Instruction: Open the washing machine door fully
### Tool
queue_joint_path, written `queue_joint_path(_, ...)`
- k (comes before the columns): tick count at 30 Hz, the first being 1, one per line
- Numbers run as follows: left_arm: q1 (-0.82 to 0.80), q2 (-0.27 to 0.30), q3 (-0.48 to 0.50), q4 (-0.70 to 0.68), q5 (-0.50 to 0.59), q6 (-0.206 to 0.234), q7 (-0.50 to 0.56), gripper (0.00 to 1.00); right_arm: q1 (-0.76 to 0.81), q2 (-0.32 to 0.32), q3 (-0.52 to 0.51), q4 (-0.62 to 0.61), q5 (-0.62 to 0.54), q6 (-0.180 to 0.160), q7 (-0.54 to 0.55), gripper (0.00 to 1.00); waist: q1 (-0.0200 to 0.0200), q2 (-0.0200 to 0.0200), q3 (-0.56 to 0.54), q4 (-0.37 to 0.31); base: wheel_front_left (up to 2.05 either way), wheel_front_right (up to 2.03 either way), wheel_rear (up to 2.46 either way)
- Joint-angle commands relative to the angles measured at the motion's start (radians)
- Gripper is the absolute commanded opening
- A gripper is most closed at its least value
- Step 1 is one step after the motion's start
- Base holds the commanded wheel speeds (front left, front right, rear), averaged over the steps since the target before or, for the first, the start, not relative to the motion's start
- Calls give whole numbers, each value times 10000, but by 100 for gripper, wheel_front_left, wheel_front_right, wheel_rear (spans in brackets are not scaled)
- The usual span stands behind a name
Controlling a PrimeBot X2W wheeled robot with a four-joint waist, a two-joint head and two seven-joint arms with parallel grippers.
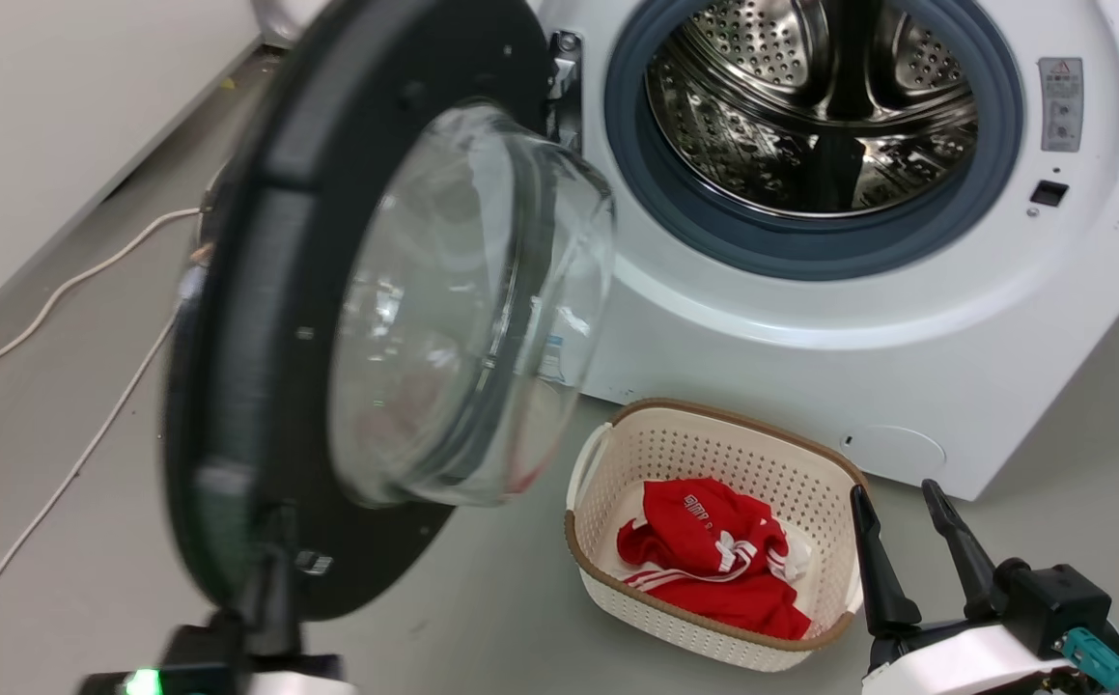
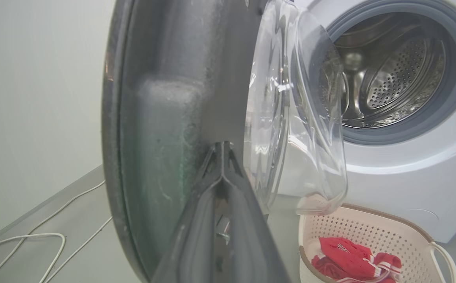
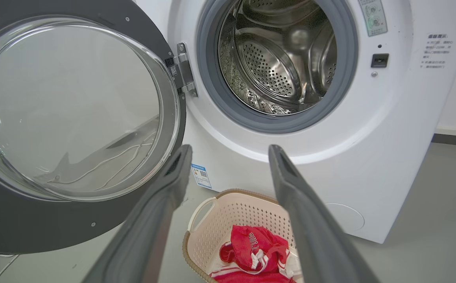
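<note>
At the left edge of the machine (image 1: 810, 376) front, the door (image 1: 260, 319) is seen swung out on its hinge, roughly square to that front, with the drum (image 1: 810, 106) laid bare. The left tool (image 2: 222, 153) is set against the door's inner face, fingers drawn together to a point; whether anything is pinched cannot be told. The right tool (image 1: 892, 492) is held wide and empty beside the basket (image 1: 713, 415). The swing is judged part done; an outward push along the hinge arc is called for.
</note>
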Motion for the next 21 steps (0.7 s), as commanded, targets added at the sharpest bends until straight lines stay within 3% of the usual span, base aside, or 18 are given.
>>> queue_joint_path(1,-83,82,182,122,-73,127,52,0,-151,9,-7,-28,-74,-7,1,100,0,0,99,-112,0,0,0)
queue_joint_path(5,-368,483,1341,391,-347,187,44,0,-224,7,-158,-111,-172,-7,49,100,0,0,367,-427,0,0,0)
queue_joint_path(21,-2330,1684,4460,2573,-781,-883,41,0,-650,9,-381,-443,-355,-7,231,100,0,0,1292,-1132,0,0,0)
